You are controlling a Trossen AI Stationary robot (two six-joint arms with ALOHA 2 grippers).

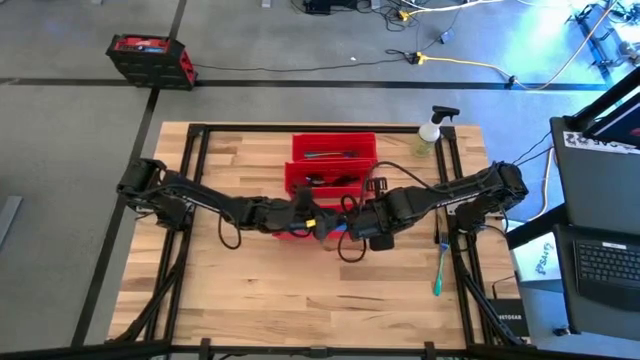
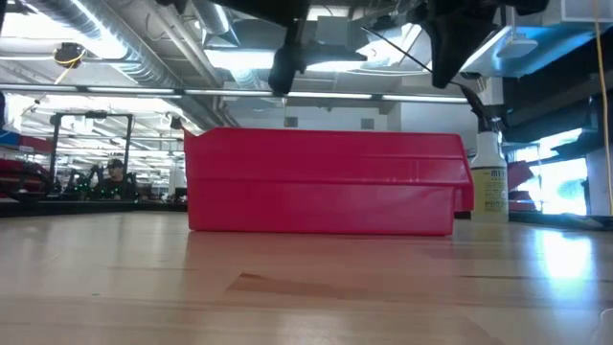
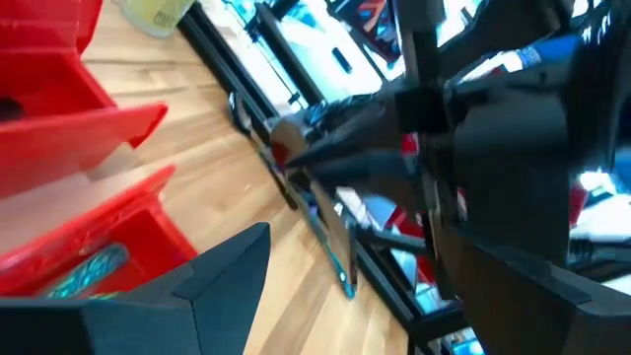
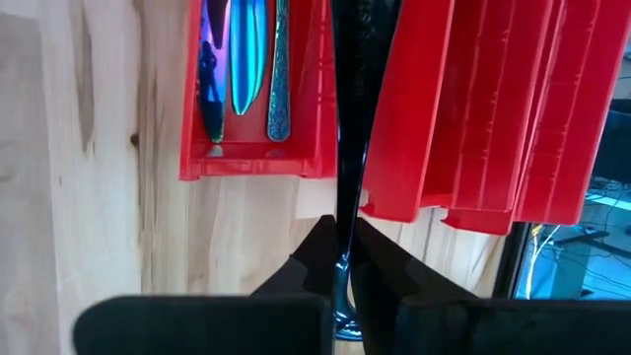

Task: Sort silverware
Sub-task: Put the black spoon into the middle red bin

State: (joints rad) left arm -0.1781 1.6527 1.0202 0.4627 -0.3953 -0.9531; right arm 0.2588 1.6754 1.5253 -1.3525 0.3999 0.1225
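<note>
Both arms meet at the middle of the worktop (image 1: 250, 290), just at the near edge of the red bins (image 1: 333, 165). The right gripper (image 4: 344, 258) is clamped on a dark slim piece of silverware (image 4: 347, 148), which stands up between its fingers and points toward the bins; I cannot tell if it is a fork, a spoon or a knife. The left gripper (image 1: 312, 218) hovers close beside it with its fingers spread apart and holds nothing. In the right wrist view, one bin already contains three iridescent pieces (image 4: 240, 69), lying side by side, blue, purple and teal. In the high view, dark pieces also lie in the far bins, but their kind is too small to tell. One teal piece (image 1: 439, 270) waits on the worktop at the right, near the frame rail, well apart from the bins. A spray bottle (image 1: 430, 133) stands at the far right. So I judge the sorting is mostly done: the held piece, the teal one and a dark piece beside it on the worktop remain.
</note>
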